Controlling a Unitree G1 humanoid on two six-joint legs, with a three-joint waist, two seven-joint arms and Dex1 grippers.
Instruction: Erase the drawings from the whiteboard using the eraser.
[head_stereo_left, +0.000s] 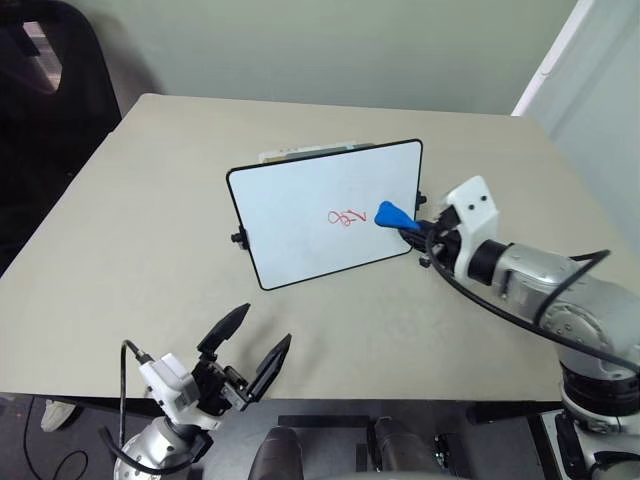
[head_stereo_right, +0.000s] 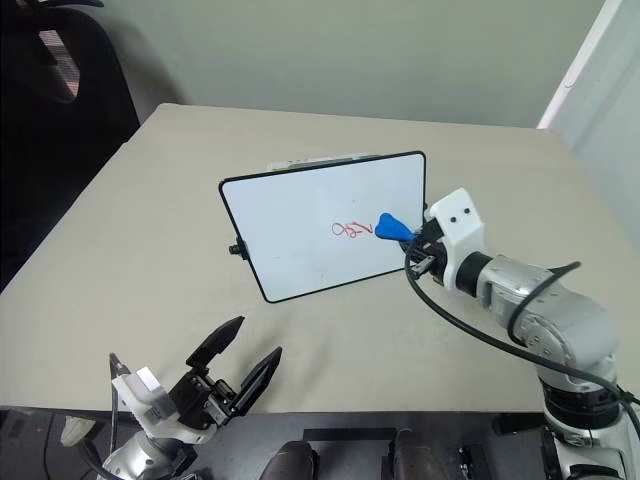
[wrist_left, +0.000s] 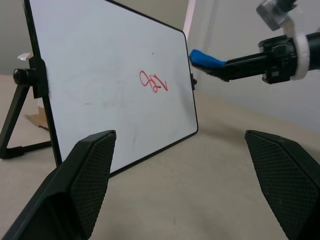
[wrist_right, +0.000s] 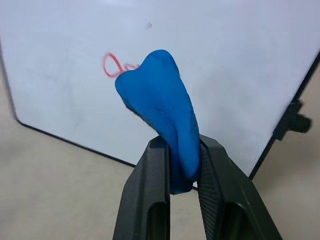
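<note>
Nearest the robot, the left gripper (head_stereo_left: 247, 352) hovers low over the front edge of the beige table (head_stereo_left: 120, 240) with its black fingers spread wide and nothing between them. Further in, the right gripper (wrist_right: 181, 165) pinches the blue eraser (head_stereo_left: 391, 214), whose tip sits just beside the red drawings (head_stereo_left: 343, 216) on the whiteboard (head_stereo_left: 300, 210), propped upright mid-table on its stand. Behind the board lies a flat pale item (head_stereo_left: 300, 152), and a dark chair (head_stereo_left: 50, 80) stands beyond the table's far left corner
</note>
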